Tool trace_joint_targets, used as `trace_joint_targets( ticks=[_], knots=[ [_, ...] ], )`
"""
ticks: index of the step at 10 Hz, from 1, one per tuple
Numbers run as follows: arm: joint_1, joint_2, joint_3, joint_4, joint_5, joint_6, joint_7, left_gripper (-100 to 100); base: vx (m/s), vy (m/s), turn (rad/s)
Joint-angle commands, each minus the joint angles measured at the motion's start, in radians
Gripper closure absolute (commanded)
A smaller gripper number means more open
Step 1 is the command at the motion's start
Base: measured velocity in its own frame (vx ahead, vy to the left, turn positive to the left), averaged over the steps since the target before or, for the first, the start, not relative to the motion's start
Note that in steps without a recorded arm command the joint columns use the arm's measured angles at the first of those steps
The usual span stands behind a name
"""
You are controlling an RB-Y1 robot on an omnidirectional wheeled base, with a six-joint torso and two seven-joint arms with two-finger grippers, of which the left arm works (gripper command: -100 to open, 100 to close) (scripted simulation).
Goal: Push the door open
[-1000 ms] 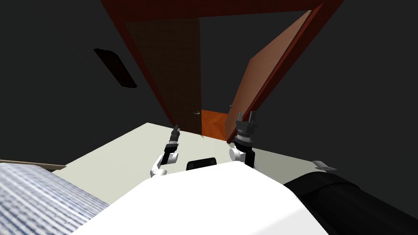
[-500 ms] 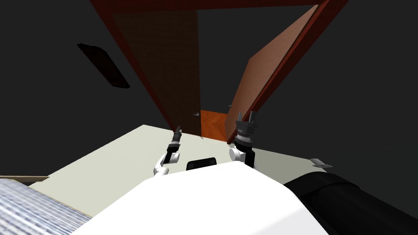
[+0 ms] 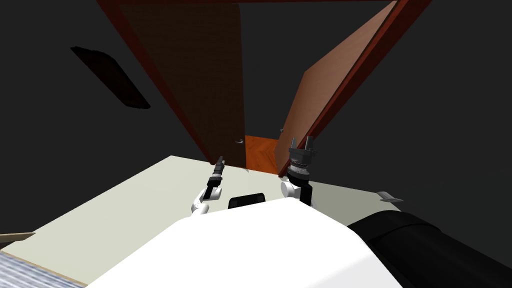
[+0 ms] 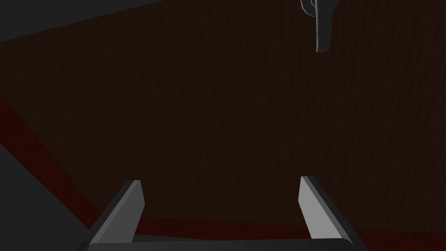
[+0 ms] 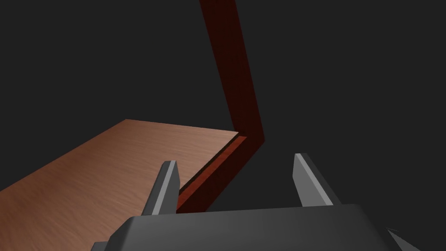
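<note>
A double door stands ahead in a dark red frame [image 3: 150, 65]. Its left leaf [image 3: 200, 75] is dark brown, with a small grey lever handle [image 3: 240, 141] near its free edge. The right leaf [image 3: 325, 95], a lighter brown, is swung well away from me. My left gripper [image 3: 220, 160] is open, its tips still well short of the left leaf. In the left wrist view the open left gripper [image 4: 220, 181] faces the dark leaf [image 4: 209, 109], with the handle [image 4: 321, 26] beyond it. My right gripper [image 3: 301, 141] is open by the right leaf's lower edge; the right wrist view shows the same gripper [image 5: 235, 157], the lighter leaf [image 5: 109, 161] and the frame [image 5: 235, 74].
Orange wood floor [image 3: 261, 152] shows through the gap between the leaves. I stand on a pale floor [image 3: 140, 195]. A dark panel [image 3: 110, 77] hangs on the left wall. A large black object [image 3: 430, 250] lies at my right, and a striped surface [image 3: 25, 270] at my left.
The whole head view has shifted, so I have moved; the striped surface has slid off to the left. My left gripper has reached slightly closer to the dark leaf. The right arm holds still.
</note>
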Motion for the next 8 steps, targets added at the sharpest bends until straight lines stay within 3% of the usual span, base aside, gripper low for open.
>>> trace_joint_targets(
  ticks=[1,8],
  knots=[
    [-0.017,-0.004,-0.001,0.038,-0.001,-0.004,0.005,-100,0.093,0.039,-0.051],
    [-0.078,-0.021,-0.007,0.193,-0.006,-0.027,0.022,-100,0.089,0.040,-0.055]
  ],
)
